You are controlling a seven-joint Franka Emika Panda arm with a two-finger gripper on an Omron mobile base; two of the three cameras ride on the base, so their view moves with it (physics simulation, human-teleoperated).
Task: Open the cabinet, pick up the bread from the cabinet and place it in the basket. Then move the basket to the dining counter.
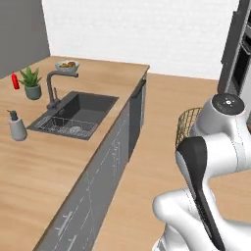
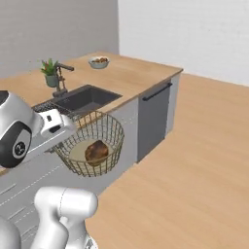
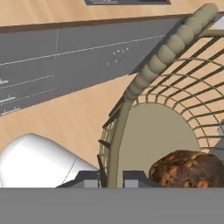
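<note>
The tan wire basket (image 2: 104,131) hangs in the air beside the dining counter (image 2: 131,75), in front of its grey drawers and a little below its top. My gripper (image 2: 71,130) is shut on the basket's left rim. The hand view looks down into the basket (image 3: 175,48), and the rim passes between the fingertips of my gripper (image 3: 112,177). The dark-brown bread (image 2: 96,151) lies on the basket's floor and also appears as the bread (image 3: 186,168) at the lower right. From the left base, part of the basket (image 1: 185,125) peeks out behind my arm, right of the dining counter (image 1: 59,162).
The counter holds an inset dark sink (image 1: 78,112) with a faucet (image 1: 53,88), a potted plant (image 1: 31,82), a red bottle (image 1: 15,81), a soap dispenser (image 1: 17,126) and a fruit bowl (image 1: 67,65). A dark dishwasher front (image 2: 154,119) sits under its end. Open wood floor (image 2: 194,160) lies to the right.
</note>
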